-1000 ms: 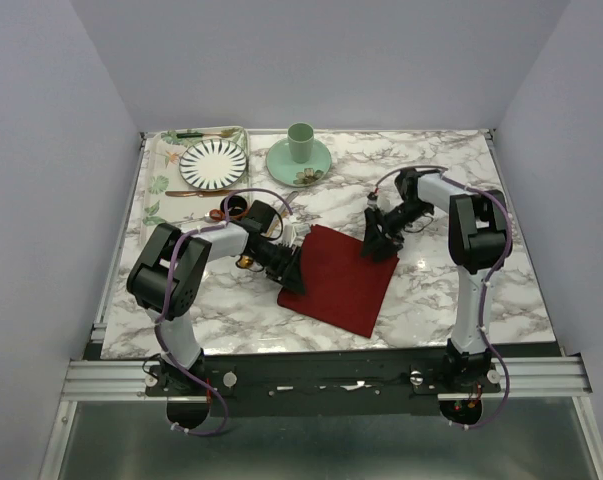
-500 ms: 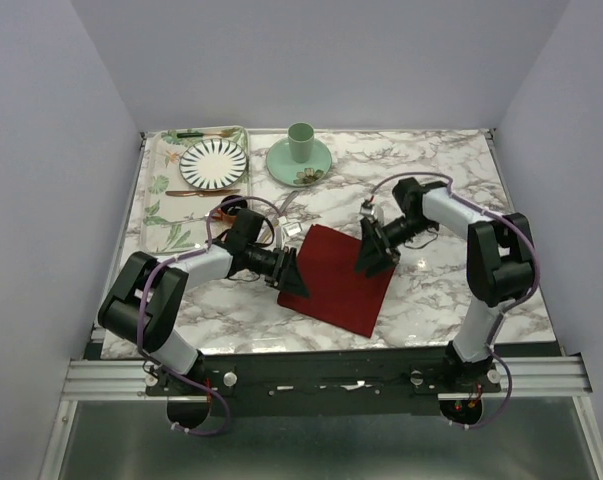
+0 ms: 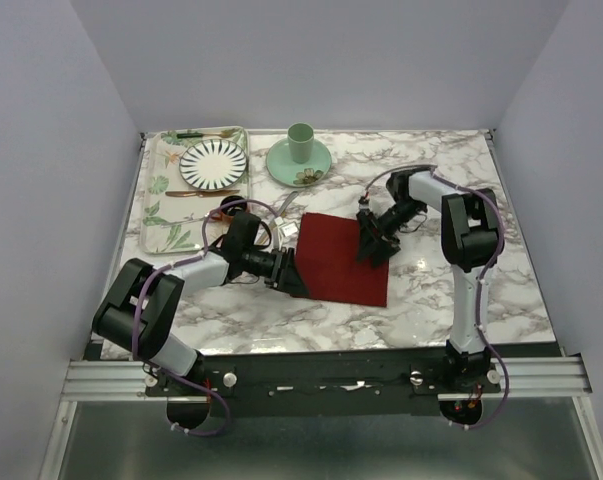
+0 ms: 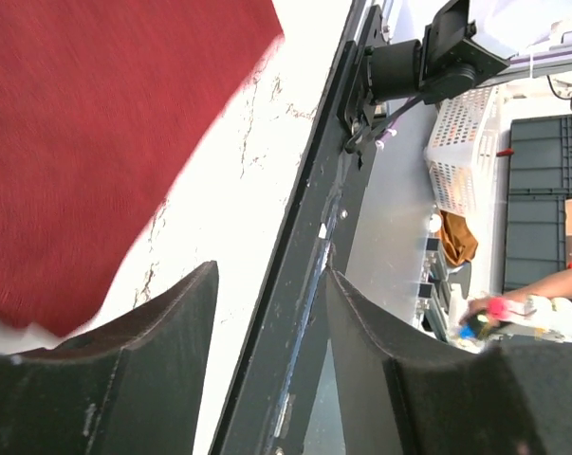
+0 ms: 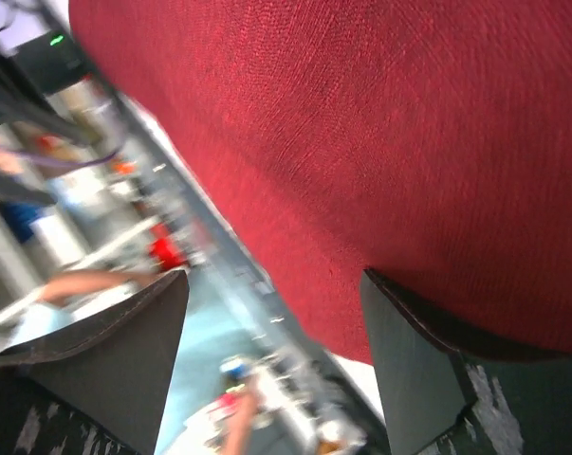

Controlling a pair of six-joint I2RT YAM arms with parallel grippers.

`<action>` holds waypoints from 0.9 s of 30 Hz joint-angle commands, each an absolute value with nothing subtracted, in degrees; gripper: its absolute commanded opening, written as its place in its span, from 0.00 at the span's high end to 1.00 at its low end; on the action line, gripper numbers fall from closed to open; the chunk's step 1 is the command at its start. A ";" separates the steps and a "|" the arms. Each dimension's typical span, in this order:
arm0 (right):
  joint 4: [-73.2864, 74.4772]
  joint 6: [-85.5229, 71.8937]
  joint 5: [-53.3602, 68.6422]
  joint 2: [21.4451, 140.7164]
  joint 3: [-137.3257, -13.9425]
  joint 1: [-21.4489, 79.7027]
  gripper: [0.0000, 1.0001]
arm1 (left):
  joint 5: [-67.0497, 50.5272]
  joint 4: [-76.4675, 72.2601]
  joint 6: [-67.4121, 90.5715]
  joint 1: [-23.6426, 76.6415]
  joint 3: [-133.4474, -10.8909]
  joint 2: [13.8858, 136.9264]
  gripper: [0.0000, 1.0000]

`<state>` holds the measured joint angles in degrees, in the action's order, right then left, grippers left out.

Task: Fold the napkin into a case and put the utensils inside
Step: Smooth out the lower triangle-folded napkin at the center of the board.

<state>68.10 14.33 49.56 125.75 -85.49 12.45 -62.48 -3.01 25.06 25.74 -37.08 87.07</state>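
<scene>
The dark red napkin [image 3: 341, 262] lies flat on the marble table [image 3: 451, 290], its edges roughly square to the table's. My left gripper [image 3: 293, 275] is low at its left edge, open, with nothing between the fingers [image 4: 271, 275]; the napkin [image 4: 96, 142] shows just beyond them. My right gripper [image 3: 372, 244] is at the napkin's far right side, open [image 5: 274, 277], one finger [image 5: 418, 360] against the cloth [image 5: 361, 123]. There is no folded case. The utensils are on the tray at the far left.
A leaf-patterned tray [image 3: 161, 205] at the far left holds a striped plate [image 3: 213, 163], a green-handled utensil [image 3: 196, 134] and a brown-gold utensil [image 3: 196, 193]. A green cup [image 3: 300, 142] stands on a saucer [image 3: 281, 165] behind the napkin.
The napkin has turned from a diamond to lie square with the table. Both grippers have opened wider; the right one has drawn back toward the napkin's far right side.
</scene>
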 commanded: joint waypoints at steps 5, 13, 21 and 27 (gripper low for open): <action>73.14 21.37 54.97 122.36 -93.63 11.78 0.00 | -62.40 -11.42 30.05 26.54 -39.37 86.83 0.28; 60.74 11.34 69.08 112.58 -71.72 13.97 0.00 | -64.51 -32.33 46.93 31.64 -40.07 95.27 0.17; 59.24 13.62 65.22 121.54 -70.67 12.14 0.00 | -63.73 -39.73 53.88 30.42 -37.88 106.95 0.18; 56.95 11.25 60.12 125.77 -69.09 11.07 0.00 | -61.17 -30.07 49.14 28.83 -39.72 110.21 0.21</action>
